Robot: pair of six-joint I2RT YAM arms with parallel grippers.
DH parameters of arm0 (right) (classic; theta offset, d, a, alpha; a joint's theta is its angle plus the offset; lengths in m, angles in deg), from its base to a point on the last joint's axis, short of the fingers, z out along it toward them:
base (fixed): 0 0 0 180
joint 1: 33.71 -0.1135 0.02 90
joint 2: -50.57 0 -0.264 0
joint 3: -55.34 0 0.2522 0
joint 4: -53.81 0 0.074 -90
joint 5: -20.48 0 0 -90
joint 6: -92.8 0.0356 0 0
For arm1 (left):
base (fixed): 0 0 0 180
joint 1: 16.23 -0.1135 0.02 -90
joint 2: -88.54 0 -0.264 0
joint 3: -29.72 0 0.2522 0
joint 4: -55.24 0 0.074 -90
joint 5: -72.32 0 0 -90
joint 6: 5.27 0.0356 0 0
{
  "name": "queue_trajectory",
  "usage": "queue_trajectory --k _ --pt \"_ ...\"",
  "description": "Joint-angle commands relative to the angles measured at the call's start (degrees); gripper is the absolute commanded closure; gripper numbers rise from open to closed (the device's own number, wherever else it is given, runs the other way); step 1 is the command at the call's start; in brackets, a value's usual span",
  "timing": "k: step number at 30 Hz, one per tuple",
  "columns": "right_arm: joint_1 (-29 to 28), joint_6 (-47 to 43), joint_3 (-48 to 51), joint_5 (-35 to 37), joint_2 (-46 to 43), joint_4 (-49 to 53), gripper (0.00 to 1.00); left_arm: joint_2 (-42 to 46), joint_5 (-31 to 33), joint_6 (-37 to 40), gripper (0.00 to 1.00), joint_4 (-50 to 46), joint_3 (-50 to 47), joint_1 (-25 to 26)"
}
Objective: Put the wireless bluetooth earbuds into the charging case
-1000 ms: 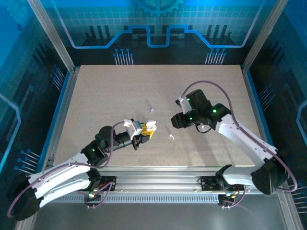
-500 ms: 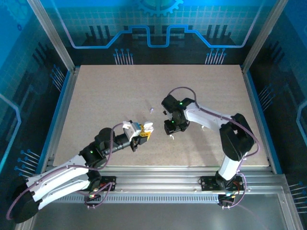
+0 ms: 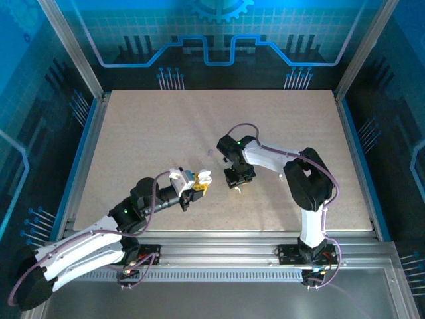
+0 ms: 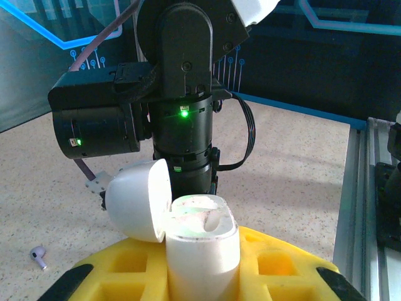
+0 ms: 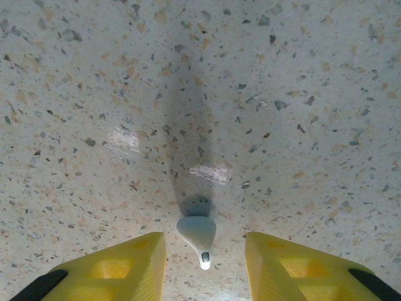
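From above, the left arm reached in from 7 o'clock toward the middle of the table (image 3: 146,126). Its left gripper (image 3: 199,185) was pinching the charging case (image 3: 204,177), whose lid was swung open. Just at 3 o'clock of the case, the right arm was folded over on itself, with the right gripper (image 3: 237,181) pointing straight down, close above the tabletop. A tiny loose earbud (image 3: 210,152) lay at about 12 o'clock of the case, apart from both grippers.

From the left wrist, the charging case (image 4: 202,251) looked white. It stood upright at 6 o'clock, wedged between the yellow fingers (image 4: 276,266), which were pressed against its sides. The rounded lid (image 4: 136,200) hung open toward 9 o'clock, and the hollow inside was too blurred to read. The dark body of the right arm (image 4: 182,94) rose behind it at 12 o'clock, a green light glowing on it. At 8 o'clock a loose earbud (image 4: 39,256) lay on the speckled surface, well away from the case.

From the right wrist, the right gripper (image 5: 203,251) was spread, with one yellow finger (image 5: 125,263) at 7 o'clock and the other at 5 o'clock. Between them an earbud (image 5: 197,233) rested on the table at 6 o'clock. There was a clear gap on each side, so neither finger was touching it.
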Motion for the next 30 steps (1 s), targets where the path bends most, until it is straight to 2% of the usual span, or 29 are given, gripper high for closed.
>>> queue_trajectory --k 1,30 --pt "-0.9 1.2 -1.4 0.5 1.3 2.0 0.63 0.5 1.0 0.8 0.83 -0.4 0.5 -0.3" --pt "-1.0 3.9 1.2 0.7 3.4 1.1 0.76 0.0 1.1 1.4 0.82 -1.2 0.4 -0.3"
